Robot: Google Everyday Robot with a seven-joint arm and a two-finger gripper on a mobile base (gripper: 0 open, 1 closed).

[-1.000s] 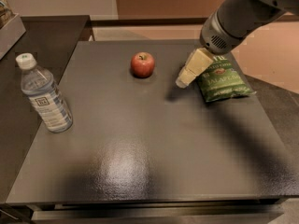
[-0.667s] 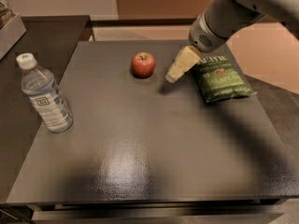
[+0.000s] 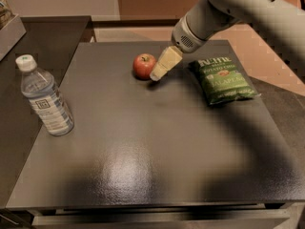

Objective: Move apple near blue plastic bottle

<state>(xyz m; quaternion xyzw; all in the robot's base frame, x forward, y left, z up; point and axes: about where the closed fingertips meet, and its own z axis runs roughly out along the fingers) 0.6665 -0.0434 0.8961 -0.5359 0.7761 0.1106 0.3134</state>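
Swings left from the chip bag [image 3: 223,80], setting the end effector [image 3: 158,73] just beside the apple [image 3: 144,66] (cannot tell whether apart or together), likely readying a grasp, with the apple unmoved on the far worktop [image 3: 157,142], well apart from the blue plastic bottle [image 3: 45,99].

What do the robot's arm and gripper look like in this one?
The arm has a smooth, rounded, pale grey-white shell that narrows to a darker grey cylindrical wrist with a small dotted patch. The gripper is cream-yellow and tapers like a wedge. It sits just right of the apple, toward the far side of the dark table. No cables or readable markings show.
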